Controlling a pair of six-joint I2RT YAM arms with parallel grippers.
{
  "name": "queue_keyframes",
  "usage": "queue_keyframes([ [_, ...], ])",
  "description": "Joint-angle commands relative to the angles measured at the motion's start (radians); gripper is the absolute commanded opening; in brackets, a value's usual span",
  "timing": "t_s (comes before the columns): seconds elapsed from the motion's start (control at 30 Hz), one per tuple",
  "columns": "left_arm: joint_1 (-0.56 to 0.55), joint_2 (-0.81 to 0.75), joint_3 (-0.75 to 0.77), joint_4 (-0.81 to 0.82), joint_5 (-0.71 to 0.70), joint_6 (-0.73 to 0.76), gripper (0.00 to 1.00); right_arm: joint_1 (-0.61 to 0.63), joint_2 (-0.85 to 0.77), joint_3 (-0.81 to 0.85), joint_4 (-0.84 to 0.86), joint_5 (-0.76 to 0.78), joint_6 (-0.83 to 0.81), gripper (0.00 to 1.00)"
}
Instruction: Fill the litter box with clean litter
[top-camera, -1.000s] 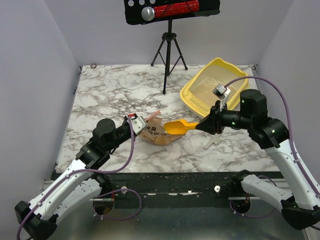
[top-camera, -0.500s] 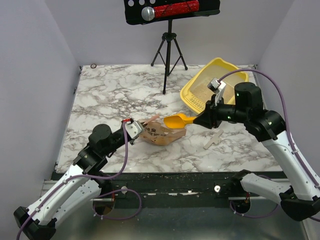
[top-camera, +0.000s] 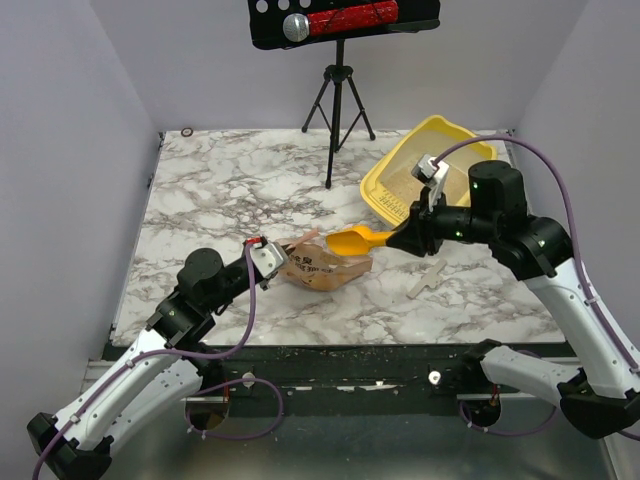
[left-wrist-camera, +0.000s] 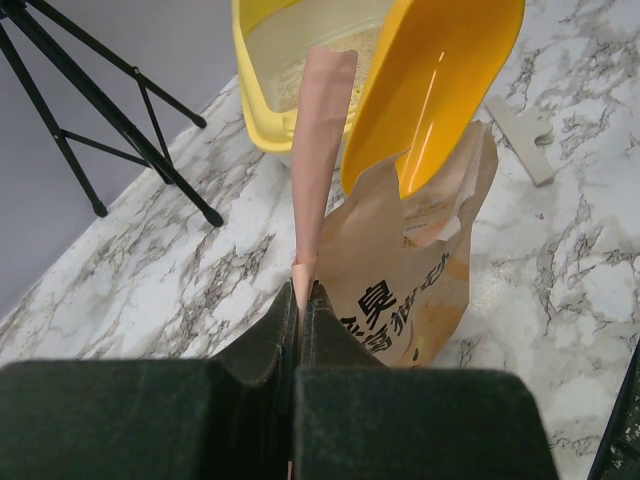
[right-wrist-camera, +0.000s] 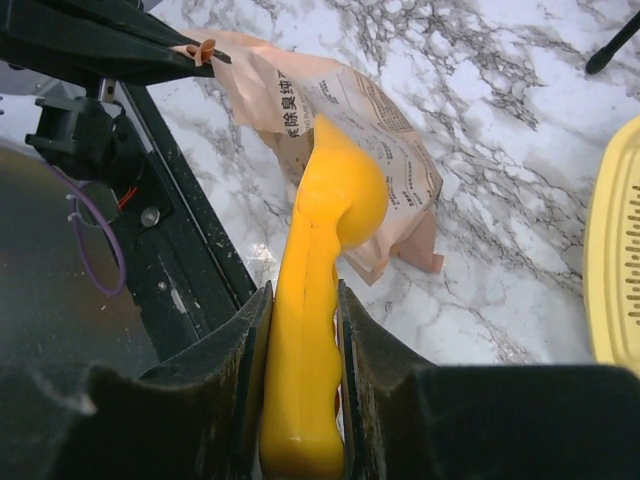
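The yellow litter box (top-camera: 385, 190) (left-wrist-camera: 262, 90) (right-wrist-camera: 618, 270) lies tilted at the far right. Beige clean litter (left-wrist-camera: 295, 62) covers part of its floor. A tan printed paper bag (top-camera: 320, 268) (left-wrist-camera: 400, 290) (right-wrist-camera: 350, 110) lies at mid-table. My left gripper (top-camera: 264, 254) (left-wrist-camera: 298, 295) is shut on the bag's pink upper flap and holds it up. My right gripper (top-camera: 398, 242) (right-wrist-camera: 303, 300) is shut on the handle of a yellow-orange scoop (top-camera: 350, 241) (left-wrist-camera: 430, 90) (right-wrist-camera: 325, 200). The scoop's bowl hangs tilted over the bag's open mouth and shows no litter inside.
A black tripod (top-camera: 337, 100) (left-wrist-camera: 110, 130) stands at the back centre, left of the litter box. A flat white piece (top-camera: 425, 282) (left-wrist-camera: 520, 135) lies right of the bag. A small ring (top-camera: 187, 132) sits at the far left corner. The black front rail (right-wrist-camera: 190, 260) runs below the bag.
The right arm moved the scoop only a little farther back, keeping it at the bag's mouth. The left arm hardly shifted, holding the flap. Both have barely moved since.
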Motion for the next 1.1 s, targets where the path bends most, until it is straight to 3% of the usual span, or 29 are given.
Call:
queue_keyframes([
  [0.0,-0.006,-0.019,0.004,0.072,0.02,-0.018,0.0,0.019,0.014,-0.033,-0.002,-0.044,-0.02,0.0],
  [0.33,-0.006,-0.016,0.005,0.072,0.025,-0.024,0.0,0.07,0.051,-0.051,0.026,-0.029,-0.019,0.0],
  [0.63,-0.006,-0.035,0.002,0.155,0.007,-0.044,0.0,0.102,0.177,-0.037,0.032,0.11,0.024,0.0],
  [0.93,-0.008,-0.095,0.025,0.235,-0.032,-0.081,0.0,0.1,0.249,0.002,-0.016,0.497,0.23,0.0],
  [1.07,-0.008,-0.112,0.019,0.228,-0.032,-0.069,0.0,0.102,0.272,0.067,-0.083,0.529,0.247,0.0],
])
